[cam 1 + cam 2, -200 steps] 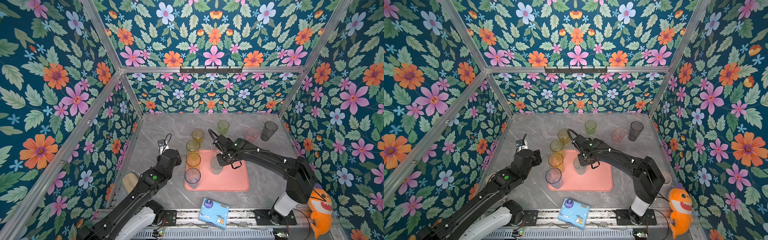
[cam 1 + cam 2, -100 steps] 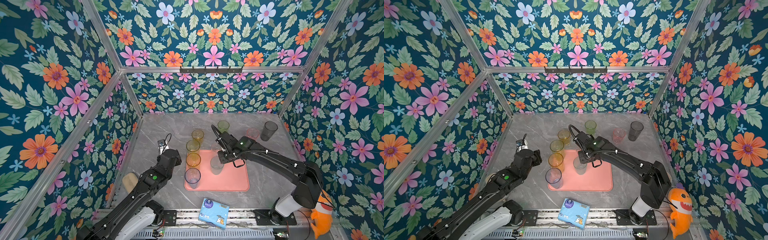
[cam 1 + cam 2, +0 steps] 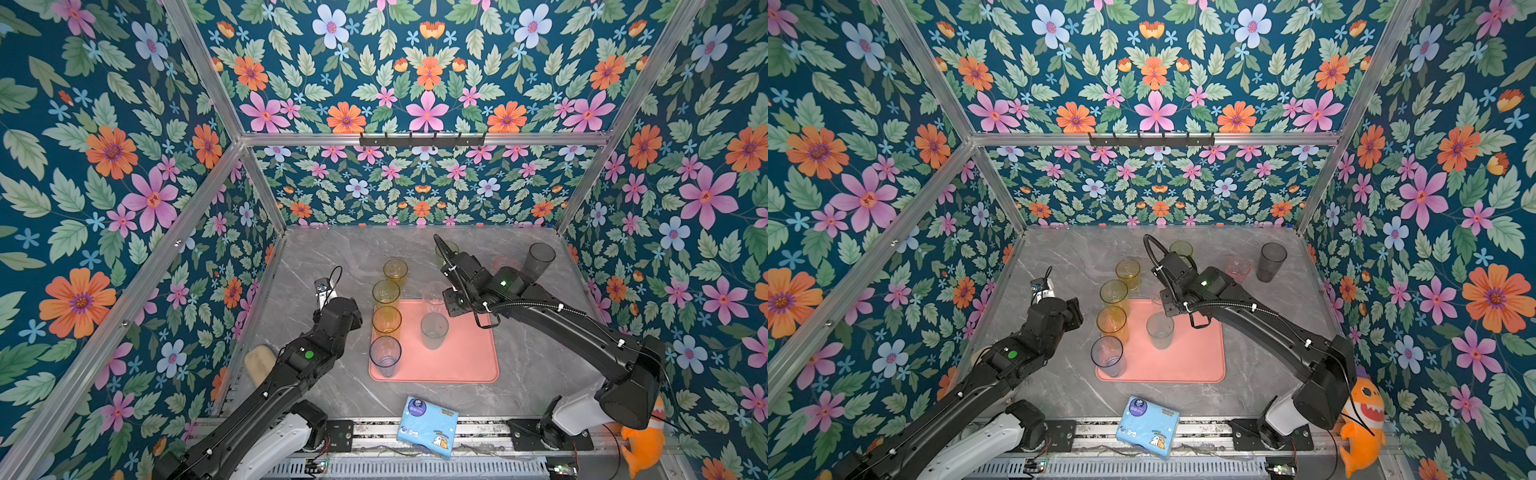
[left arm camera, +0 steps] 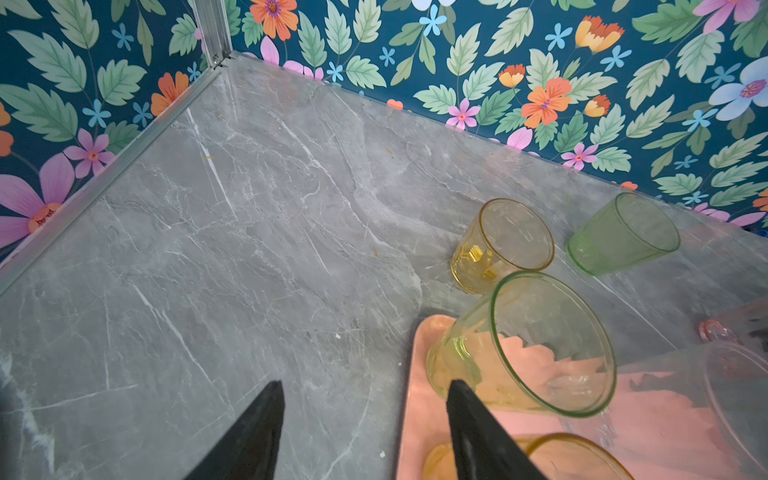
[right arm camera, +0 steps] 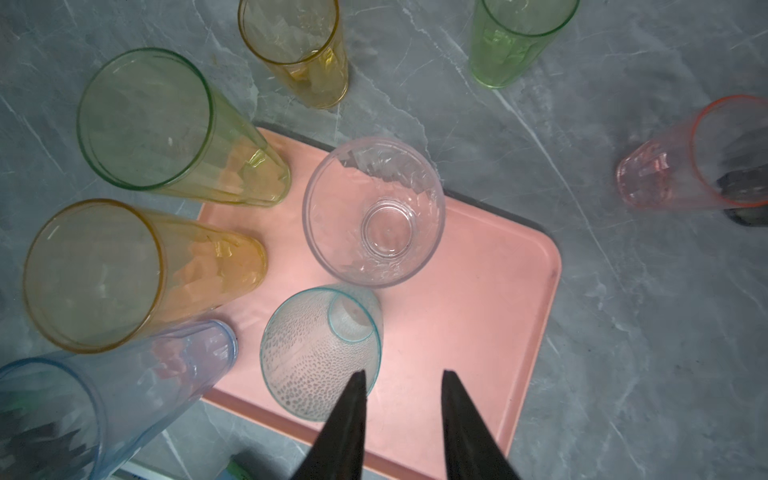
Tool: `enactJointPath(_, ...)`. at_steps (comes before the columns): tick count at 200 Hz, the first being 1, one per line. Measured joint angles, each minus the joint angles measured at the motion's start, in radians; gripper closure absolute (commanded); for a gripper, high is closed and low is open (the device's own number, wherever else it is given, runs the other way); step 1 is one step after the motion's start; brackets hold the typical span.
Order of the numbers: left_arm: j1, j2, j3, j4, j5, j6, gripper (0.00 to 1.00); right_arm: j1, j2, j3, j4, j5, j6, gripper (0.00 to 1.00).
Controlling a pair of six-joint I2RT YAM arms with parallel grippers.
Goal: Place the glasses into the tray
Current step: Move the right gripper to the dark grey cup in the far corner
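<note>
The salmon-pink tray (image 3: 465, 361) (image 5: 478, 299) lies mid-table. On it stand a teal glass (image 3: 434, 330) (image 5: 322, 357) and a clear glass (image 3: 435, 296) (image 5: 374, 212). Along its left edge stand yellow-green (image 3: 386, 293), amber (image 3: 386, 320) and blue-grey (image 3: 385, 353) glasses. A short amber glass (image 3: 395, 270), a green one (image 5: 511, 37), a pink one (image 3: 505, 264) and a smoky dark one (image 3: 539, 259) stand on the table behind. My right gripper (image 5: 403, 374) (image 3: 455, 301) hangs open above the tray beside the teal glass, holding nothing. My left gripper (image 4: 365, 384) (image 3: 1073, 307) is open and empty at the tray's left edge.
A light-blue tissue packet (image 3: 428, 426) lies at the front edge. A beige pad (image 3: 259, 363) sits by the left wall and an orange toy shark (image 3: 642, 440) at the front right. Flowered walls close three sides.
My right gripper has opened, let go of the teal glass on the tray and risen just above it. The left arm has not moved.
</note>
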Motion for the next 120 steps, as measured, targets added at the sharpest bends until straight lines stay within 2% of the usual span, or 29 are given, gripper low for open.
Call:
enactJointPath(32,0.000,0.017,0.014,0.006,-0.015,0.014,0.35,-0.025,0.000,0.027,0.001,0.041,-0.023,0.62)
enactJointPath(47,0.000,0.026,0.021,0.014,-0.020,0.025,0.35,-0.058,0.000,0.044,0.002,0.047,-0.026,0.58)
enactJointPath(120,0.000,0.074,0.032,0.061,-0.045,0.058,0.27,-0.300,-0.032,0.058,0.039,0.044,-0.043,0.48)
